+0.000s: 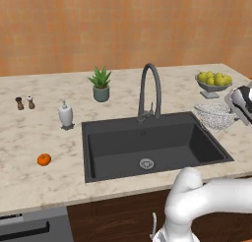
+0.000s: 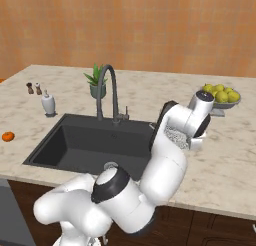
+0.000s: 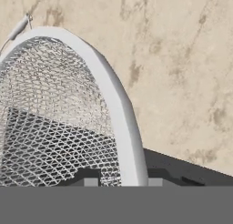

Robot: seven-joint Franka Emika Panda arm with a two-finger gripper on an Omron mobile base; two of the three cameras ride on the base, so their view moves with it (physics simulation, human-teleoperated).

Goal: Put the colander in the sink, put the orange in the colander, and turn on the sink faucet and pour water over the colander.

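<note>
The colander (image 1: 215, 116) (image 2: 176, 136), a speckled mesh bowl, stands on the counter just right of the sink (image 1: 147, 142) (image 2: 85, 145). My gripper (image 1: 237, 114) (image 2: 196, 140) (image 3: 123, 182) is at its right side. In the hand view the colander's white rim (image 3: 113, 109) runs down between the two fingertips, which are still open around it. The orange (image 1: 44, 159) (image 2: 7, 136) lies on the counter far left of the sink. The dark gooseneck sink faucet (image 1: 149, 88) (image 2: 107, 90) rises behind the basin; no water is running.
A grey fruit bowl (image 1: 213, 82) (image 2: 221, 97) of yellow-green fruit stands just behind the colander. A potted plant (image 1: 101, 84) (image 2: 96, 82), a soap dispenser (image 1: 65, 114) (image 2: 48, 104) and two small shakers (image 1: 24, 103) (image 2: 33, 88) stand behind and left of the sink.
</note>
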